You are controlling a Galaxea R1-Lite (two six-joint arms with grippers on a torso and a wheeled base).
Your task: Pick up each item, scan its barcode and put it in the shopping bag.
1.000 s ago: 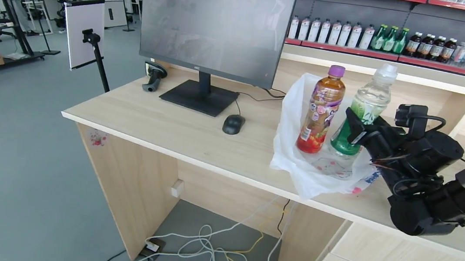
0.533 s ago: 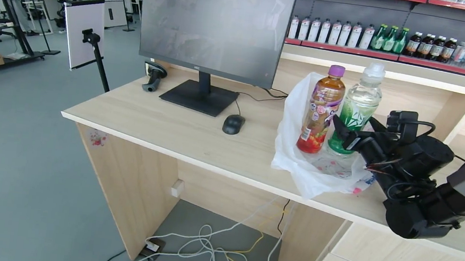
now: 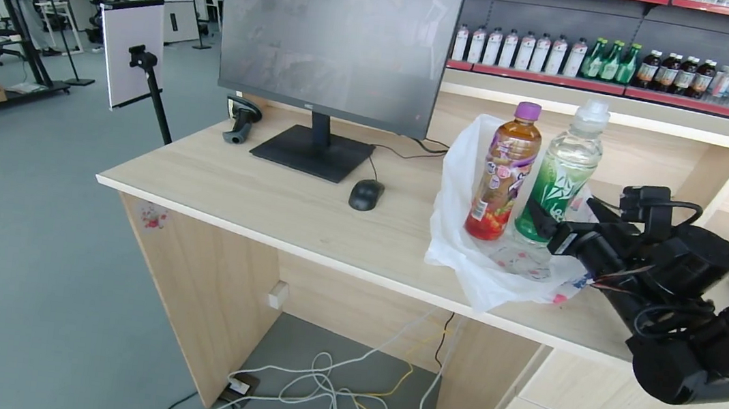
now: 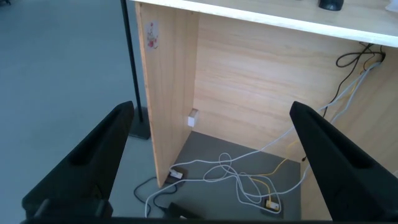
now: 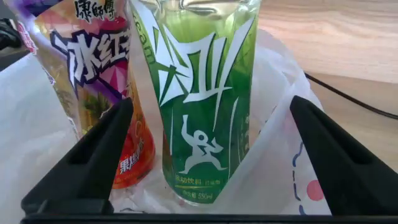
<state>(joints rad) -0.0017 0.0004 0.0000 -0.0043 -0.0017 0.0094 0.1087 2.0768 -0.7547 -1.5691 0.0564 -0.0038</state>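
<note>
Fingers on my right gripper gape wide, holding nothing, by the green bottle standing in the bag, so I'd back straight out without nudging it.

The right arm reaches in from the right edge of the head view toward the frame's middle, wrist roughly level. Its right gripper has its fingers spread wide apart. The left gripper is likewise spread wide.
</note>
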